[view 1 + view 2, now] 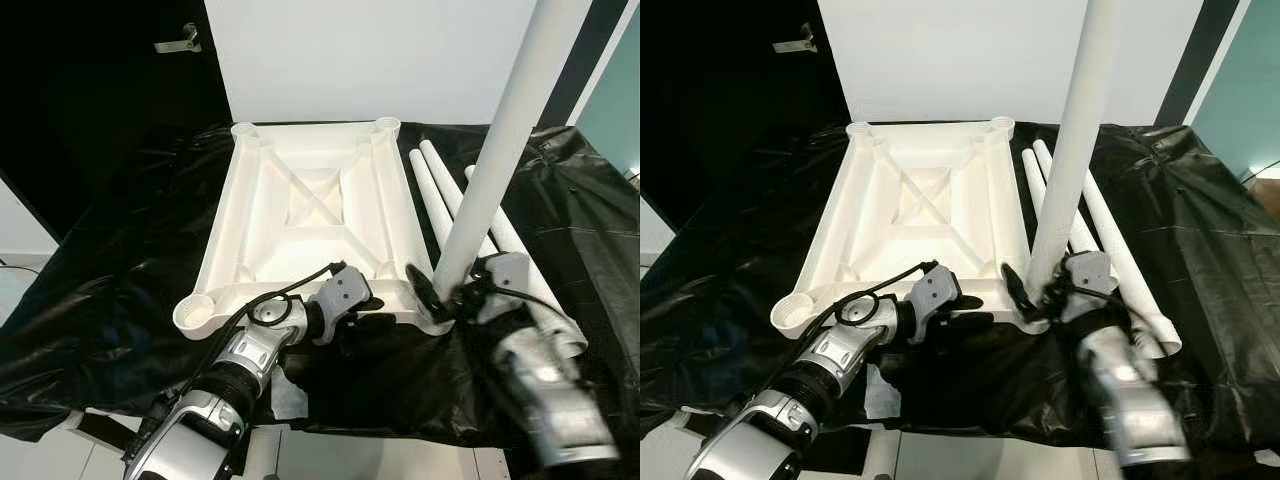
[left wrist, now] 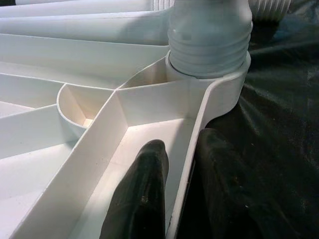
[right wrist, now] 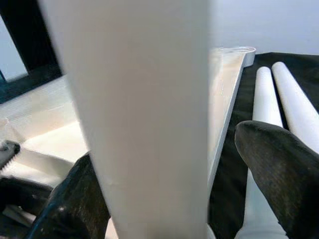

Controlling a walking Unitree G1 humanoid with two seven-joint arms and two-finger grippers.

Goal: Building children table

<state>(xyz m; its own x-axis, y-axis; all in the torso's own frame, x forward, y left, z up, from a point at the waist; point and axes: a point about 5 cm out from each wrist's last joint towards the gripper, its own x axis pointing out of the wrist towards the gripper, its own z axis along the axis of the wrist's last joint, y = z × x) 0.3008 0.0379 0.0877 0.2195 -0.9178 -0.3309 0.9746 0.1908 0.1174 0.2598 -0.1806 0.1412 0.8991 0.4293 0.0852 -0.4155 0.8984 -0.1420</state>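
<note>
Closest to me are my two silver arms, reaching over the black plastic sheet that covers the work surface. On that sheet lies the white table top, flipped underside up so its ribs and corner sockets face me; I will place everything else from it. Standing in its near right corner socket is one white leg, upright with a slight lean, rising out of frame. Just beside the table top's right edge, three spare legs lie side by side on the sheet, running away from me. My right tool sits at the base of the standing leg, its black fingers spread on either side of the tube and open; the wrist view shows a clear gap between the right finger and the tube. My left tool is at the table top's near edge, a little left of that same corner; in the left wrist view one finger lies inside the rim and the other outside it, so it straddles the thin wall, closed on it.
</note>
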